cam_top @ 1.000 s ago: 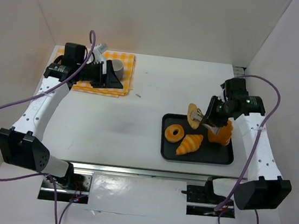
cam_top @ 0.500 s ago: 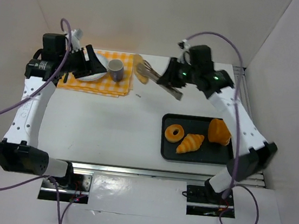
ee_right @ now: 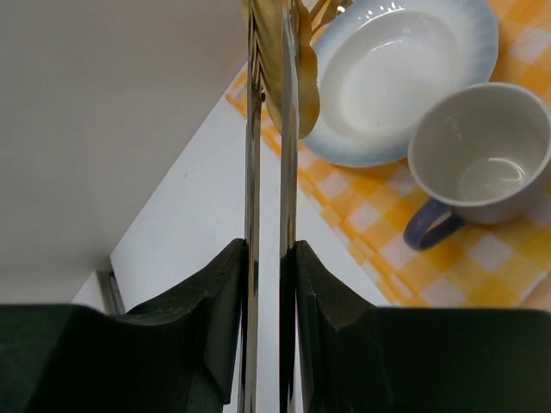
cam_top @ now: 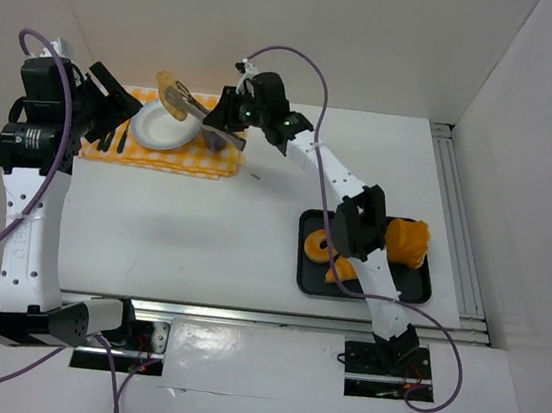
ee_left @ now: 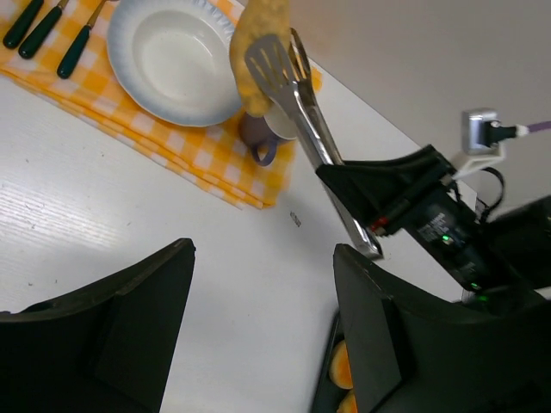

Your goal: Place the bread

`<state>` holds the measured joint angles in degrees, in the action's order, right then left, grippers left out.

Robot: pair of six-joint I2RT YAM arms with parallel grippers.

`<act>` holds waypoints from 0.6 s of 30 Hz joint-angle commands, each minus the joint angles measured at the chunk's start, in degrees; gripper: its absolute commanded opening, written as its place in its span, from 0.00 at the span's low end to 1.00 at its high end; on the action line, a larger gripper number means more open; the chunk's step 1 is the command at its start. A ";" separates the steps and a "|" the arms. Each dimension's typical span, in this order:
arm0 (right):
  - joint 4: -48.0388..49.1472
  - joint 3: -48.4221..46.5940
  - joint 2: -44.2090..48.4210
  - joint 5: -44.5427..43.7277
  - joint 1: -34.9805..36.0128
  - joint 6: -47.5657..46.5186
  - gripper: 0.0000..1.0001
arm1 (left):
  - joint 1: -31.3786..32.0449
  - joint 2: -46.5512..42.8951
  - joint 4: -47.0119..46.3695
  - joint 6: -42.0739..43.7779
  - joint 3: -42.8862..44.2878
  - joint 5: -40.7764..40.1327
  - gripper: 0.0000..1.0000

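My right fingers are clamped on a pair of long metal tongs, which pinch the pale golden-tan oval bread roll in the air over the rim of the shallow white plate — far left on the tabletop. My left fingers are spread wide, holding nothing.

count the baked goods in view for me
4. The bread is held in the tongs near the plate. The doughnut, a croissant mostly hidden behind the right arm, and an orange pastry sit on the black tray. The arm may hide more.
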<state>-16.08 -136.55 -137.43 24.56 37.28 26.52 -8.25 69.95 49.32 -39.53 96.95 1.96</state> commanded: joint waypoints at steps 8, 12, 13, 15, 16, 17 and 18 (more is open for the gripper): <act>26.52 -9.09 -12.96 -0.12 1.22 4.15 0.09 | -0.45 -0.17 -1.16 0.68 -0.35 2.26 0.78; 28.91 -9.34 -15.93 -1.97 1.22 4.15 0.09 | -0.45 -0.17 -1.16 1.21 -0.35 2.26 0.78; 28.91 -10.48 -18.03 -1.97 1.22 4.15 0.09 | -0.45 -0.17 -1.16 1.21 -0.35 2.78 0.78; 29.43 -12.25 -19.72 -1.97 1.22 4.67 0.09 | -0.45 0.35 -1.68 1.21 -0.97 3.31 0.78; 29.44 -12.25 -20.24 -2.49 1.22 4.68 0.09 | -0.45 0.36 -1.68 1.21 -1.49 3.32 0.78; 29.96 -12.25 -20.95 -3.10 1.74 4.68 0.09 | -0.45 0.36 -2.21 1.21 -1.50 4.01 0.78; 29.96 -12.25 -21.56 -3.11 1.75 4.68 0.09 | -0.45 0.36 -2.21 1.21 -1.50 4.02 0.78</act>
<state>6.92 -145.62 -157.80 22.68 37.89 30.83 -8.40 70.28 49.32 -39.16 95.81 4.40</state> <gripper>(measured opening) 0.338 0.782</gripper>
